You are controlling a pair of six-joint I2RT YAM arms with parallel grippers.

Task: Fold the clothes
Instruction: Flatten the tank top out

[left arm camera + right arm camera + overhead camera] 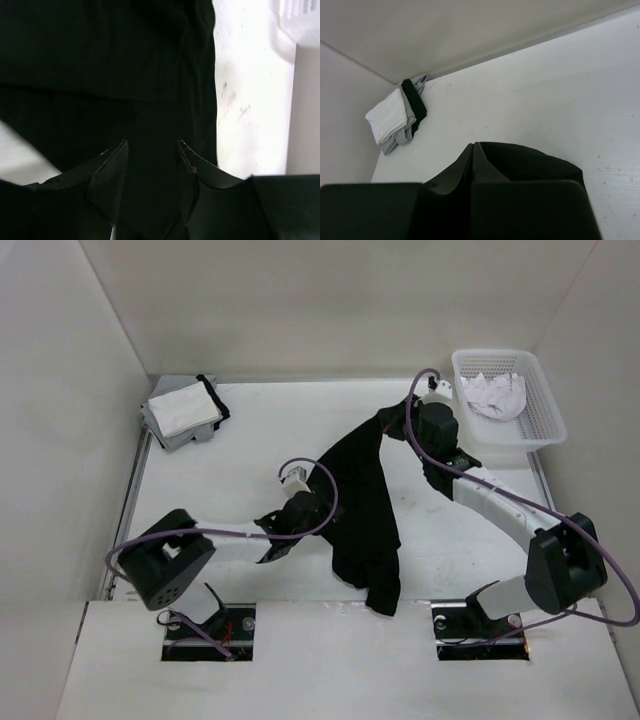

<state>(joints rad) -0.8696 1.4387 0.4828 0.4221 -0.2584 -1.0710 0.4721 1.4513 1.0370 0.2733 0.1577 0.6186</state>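
The clothes [365,510], a black tank top, hang in a long strip from the back of the table down to its near edge. My right gripper [392,428] is shut on their upper end and holds it raised. In the right wrist view its jaws [474,145] are pressed together, with black fabric [535,162] bunched just to the right of them. My left gripper [318,508] is at the strip's left edge, about halfway along. In the left wrist view its fingers [150,144] stand apart, and black cloth [100,60] fills the view beyond them.
A white basket [540,425] at the back right holds a white garment [497,395]. A grey-and-white folded stack with black trim [183,410] lies in the back left corner, also seen in the right wrist view [395,117]. Walls enclose the table on three sides.
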